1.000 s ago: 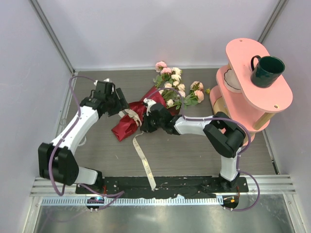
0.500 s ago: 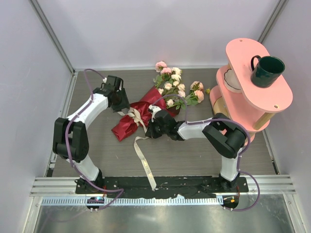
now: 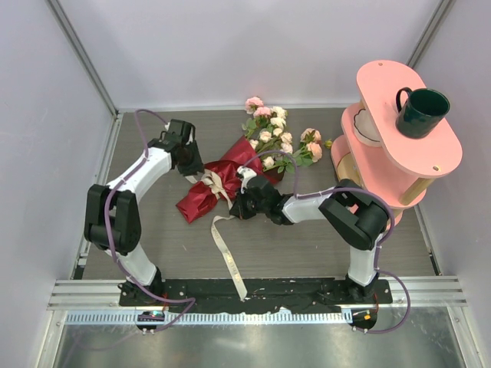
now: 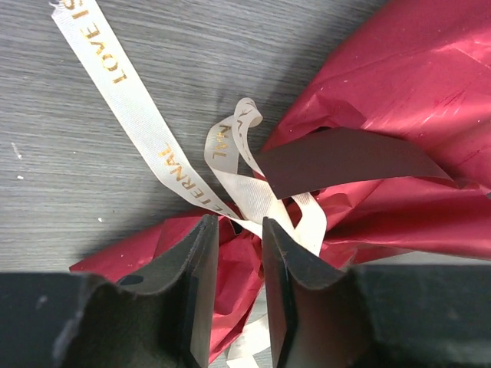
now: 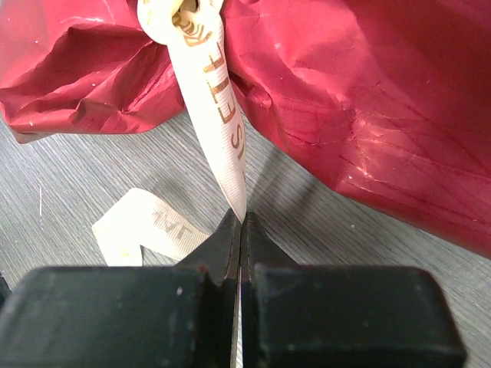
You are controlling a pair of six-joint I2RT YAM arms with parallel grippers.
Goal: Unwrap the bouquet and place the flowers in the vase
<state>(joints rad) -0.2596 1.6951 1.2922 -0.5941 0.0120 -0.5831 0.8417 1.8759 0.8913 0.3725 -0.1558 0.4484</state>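
Bouquet flat across the middle of the tabletop, flowers toward the far edge, red paper pointing near-left. Ribbon loosened, one tail trailing to the near edge. Right claw clamped tight on a ribbon strand just below the paper. Left claw astride the crumpled neck beside the knot, jaws a narrow gap apart, hold on anything unclear. Best to pin the paper with the left, then draw the strand out low and slow toward the near edge, easing off if the whole bundle drags. Stems hidden inside the paper, knot half covered. Vase not made out anywhere. Pink shelf with green mug at the right edge.
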